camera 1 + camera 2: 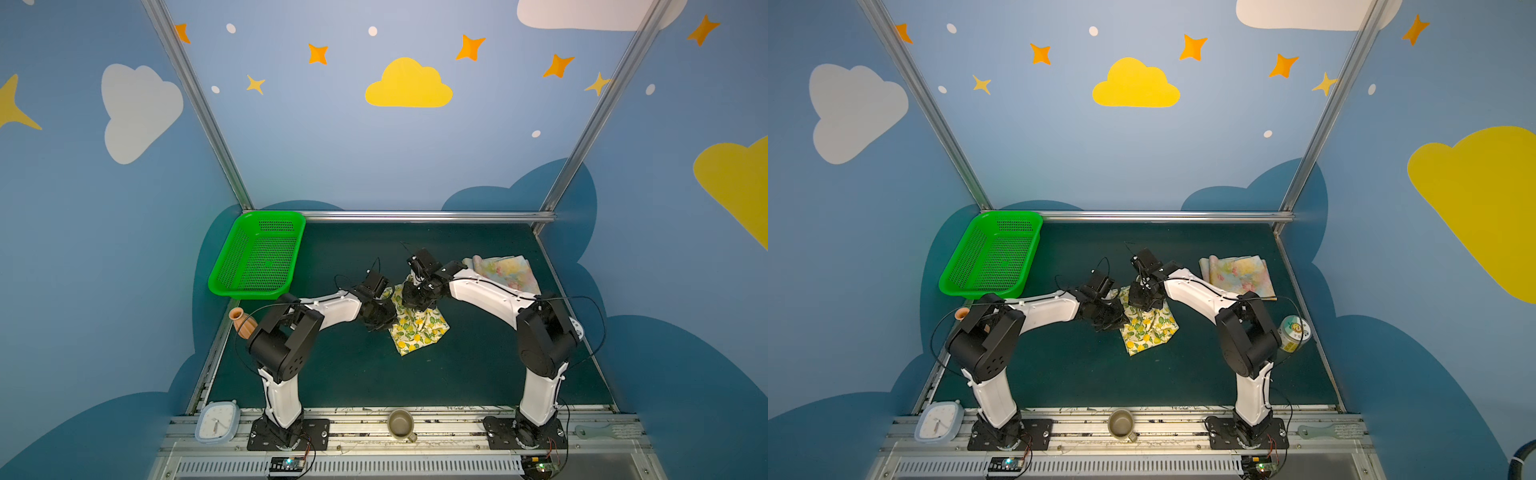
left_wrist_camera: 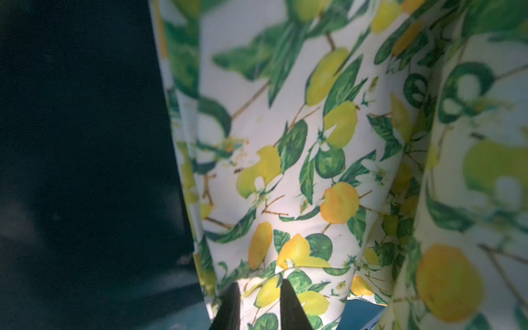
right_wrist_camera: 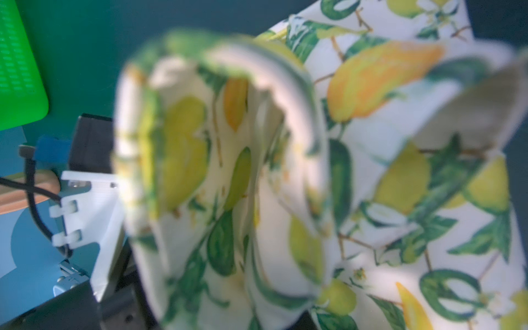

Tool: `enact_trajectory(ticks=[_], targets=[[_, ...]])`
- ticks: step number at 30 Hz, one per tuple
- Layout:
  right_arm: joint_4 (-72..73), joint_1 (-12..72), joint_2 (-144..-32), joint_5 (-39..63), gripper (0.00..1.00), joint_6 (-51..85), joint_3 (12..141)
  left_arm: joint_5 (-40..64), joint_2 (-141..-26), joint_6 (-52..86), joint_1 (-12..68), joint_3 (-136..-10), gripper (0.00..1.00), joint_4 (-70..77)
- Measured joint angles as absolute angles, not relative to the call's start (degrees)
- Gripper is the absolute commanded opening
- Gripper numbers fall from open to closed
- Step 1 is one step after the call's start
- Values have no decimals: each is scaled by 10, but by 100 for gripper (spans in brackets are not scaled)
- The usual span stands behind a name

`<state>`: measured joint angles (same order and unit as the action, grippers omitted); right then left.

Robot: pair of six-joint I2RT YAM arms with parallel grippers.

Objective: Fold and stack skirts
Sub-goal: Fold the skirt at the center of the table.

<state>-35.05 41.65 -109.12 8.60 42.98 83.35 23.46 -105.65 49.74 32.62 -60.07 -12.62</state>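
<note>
The desk is presenting a dark green surface. Blue walls painted with clouds and stars are enclosing it on three sides, and aluminium posts are rising from its far corners.

The lemon skirt is lying near the desk centre, partly gathered. The left gripper is pinching its left edge: in the left wrist view the fingers are standing nearly together with cloth between them. The right gripper is gripping the skirt's far part with its jaws closed. Bunched cloth is hiding its fingertips in the right wrist view.

The floral skirt is lying folded at the far right edge. The green basket is occupying the far left corner. A vase is lying at the left edge, a tin is standing at the right edge, and a clock and a mug are resting on the near rail.
</note>
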Motion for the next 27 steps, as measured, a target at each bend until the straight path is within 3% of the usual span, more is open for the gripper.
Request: enact_trajectory(ticks=[20, 22, 27], targets=[[-372, 456, -1158, 45, 0, 397, 862, 234, -1029, 500, 321, -553, 26, -79], [-371, 458, -1159, 45, 13, 396, 862, 234, -1025, 502, 319, -547, 26, -78], [-371, 459, -1160, 51, 33, 396, 862, 235, -1013, 504, 310, -534, 26, -77]])
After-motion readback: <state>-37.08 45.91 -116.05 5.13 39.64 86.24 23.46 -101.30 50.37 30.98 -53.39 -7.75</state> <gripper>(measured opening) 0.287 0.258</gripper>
